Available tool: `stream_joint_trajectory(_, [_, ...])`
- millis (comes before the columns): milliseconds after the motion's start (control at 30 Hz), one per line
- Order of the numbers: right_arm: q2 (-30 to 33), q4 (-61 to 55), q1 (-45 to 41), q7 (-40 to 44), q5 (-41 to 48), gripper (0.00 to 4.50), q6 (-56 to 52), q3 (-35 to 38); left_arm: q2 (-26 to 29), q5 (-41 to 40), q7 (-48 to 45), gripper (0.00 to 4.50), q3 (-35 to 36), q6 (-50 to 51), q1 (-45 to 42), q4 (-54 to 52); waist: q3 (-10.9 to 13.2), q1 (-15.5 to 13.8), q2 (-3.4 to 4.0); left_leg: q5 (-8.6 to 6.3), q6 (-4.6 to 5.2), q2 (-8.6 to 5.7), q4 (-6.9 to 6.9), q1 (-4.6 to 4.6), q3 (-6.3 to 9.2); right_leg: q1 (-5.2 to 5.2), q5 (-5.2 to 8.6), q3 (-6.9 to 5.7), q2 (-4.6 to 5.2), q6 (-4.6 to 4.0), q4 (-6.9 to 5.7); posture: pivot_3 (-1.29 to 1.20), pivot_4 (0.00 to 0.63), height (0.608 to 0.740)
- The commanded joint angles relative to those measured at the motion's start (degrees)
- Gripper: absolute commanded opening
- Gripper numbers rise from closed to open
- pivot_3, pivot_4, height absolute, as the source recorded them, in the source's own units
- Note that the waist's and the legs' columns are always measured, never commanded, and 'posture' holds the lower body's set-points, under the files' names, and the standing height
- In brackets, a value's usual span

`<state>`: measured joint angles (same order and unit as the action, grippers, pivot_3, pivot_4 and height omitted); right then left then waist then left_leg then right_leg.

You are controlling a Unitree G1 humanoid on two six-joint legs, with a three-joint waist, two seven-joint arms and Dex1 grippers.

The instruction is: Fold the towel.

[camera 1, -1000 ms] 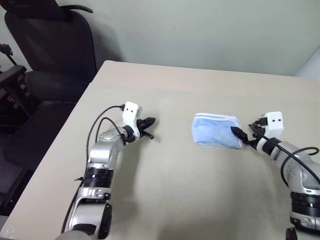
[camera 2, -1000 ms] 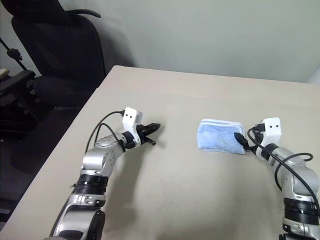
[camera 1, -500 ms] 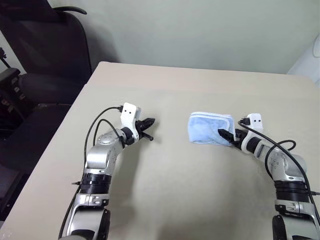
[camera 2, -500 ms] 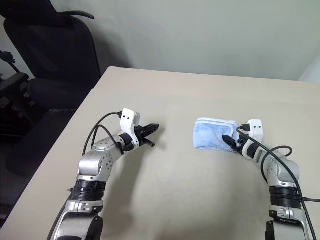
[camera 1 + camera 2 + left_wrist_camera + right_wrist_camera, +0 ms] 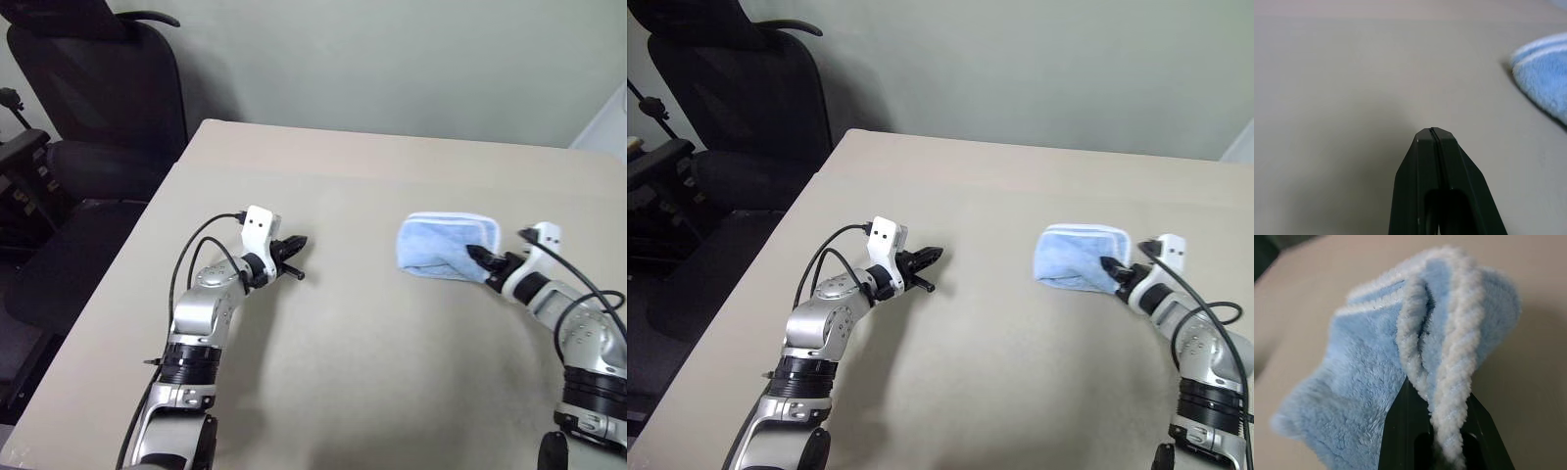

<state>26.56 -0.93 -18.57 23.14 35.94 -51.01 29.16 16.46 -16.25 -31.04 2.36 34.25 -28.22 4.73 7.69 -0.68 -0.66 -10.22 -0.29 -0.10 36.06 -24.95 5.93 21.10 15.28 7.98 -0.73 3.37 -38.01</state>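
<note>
The towel is a light-blue terry bundle with white edging, lying folded on the beige table at the right. My right gripper is shut on the towel's near right edge. The right wrist view has the white edging pinched between the black fingers. My left gripper hovers over the table's left-centre, well apart from the towel. Its fingers are pressed together with nothing between them. A corner of the towel sits off to one side in the left wrist view.
A black office chair stands beyond the table's far left corner. The table's left edge runs close beside my left arm. A pale wall rises behind the table.
My right gripper has gone from open to shut on the towel's edge. The towel has shifted to the right with it. The left gripper has stayed where it was.
</note>
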Motion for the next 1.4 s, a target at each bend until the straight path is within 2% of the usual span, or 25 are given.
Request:
stream_joint_trajectory(33, [1.1,-3.2,0.0,-1.9,2.6,0.05,-0.6,3.6,-0.2,-0.8,0.0,0.0,-0.3,-0.2,-0.1,-2.5,0.0,0.0,0.0,0.0,0.0,0.0,0.0,0.01,0.0,0.01,0.0,0.02,0.0,0.0,0.0,0.0,0.15,0.74])
stream_joint_trajectory(1100, [1.5,-3.4,0.4,-3.2,4.1,0.05,-0.7,3.3,0.1,-1.3,0.3,0.0,-0.6,-0.3,-0.1,-2.4,0.0,0.3,0.0,-0.01,0.01,0.01,-0.03,0.01,0.0,0.03,0.02,0.02,-0.01,0.05,-0.02,0.0,0.15,0.74])
stream_joint_trajectory(1133, [2.2,1.5,-0.5,-12.4,4.8,0.05,2.7,15.1,-1.1,-1.1,-0.1,0.0,-2.1,-0.3,-0.9,-1.8,0.0,0.3,0.0,-0.01,0.01,0.01,-0.03,0.01,0.0,0.03,0.02,0.02,-0.01,0.05,-0.01,0.0,0.15,0.74])
stream_joint_trajectory(1200, [3.3,9.2,-1.5,-23.9,5.7,0.05,7.2,29.1,-2.9,-0.8,-0.2,0.0,-4.3,-0.2,-1.2,-1.6,0.0,-1.1,0.14,-0.01,0.01,-0.01,-0.01,-0.03,0.08,0.0,0.04,-0.01,0.01,0.08,0.03,0.0,0.15,0.74])
stream_joint_trajectory(1267, [3.6,11.3,-2.0,-27.3,6.5,0.05,8.3,32.0,-3.5,-0.7,-0.2,0.0,-5.0,-0.2,-1.1,-1.8,0.0,-2.6,0.34,-0.03,0.18,-0.33,0.02,-0.01,0.33,0.04,0.12,0.01,0.31,0.31,0.11,0.0,0.15,0.74])
stream_joint_trajectory(1400, [3.7,11.7,-2.4,-28.9,7.2,0.05,8.4,32.3,-3.5,-0.8,-0.1,0.0,-5.2,-0.2,-1.1,-1.8,0.0,-0.9,0.26,-0.29,0.08,-0.17,-0.03,-0.1,-0.06,0.05,0.14,-0.01,0.23,0.11,-0.02,0.0,0.15,0.74])
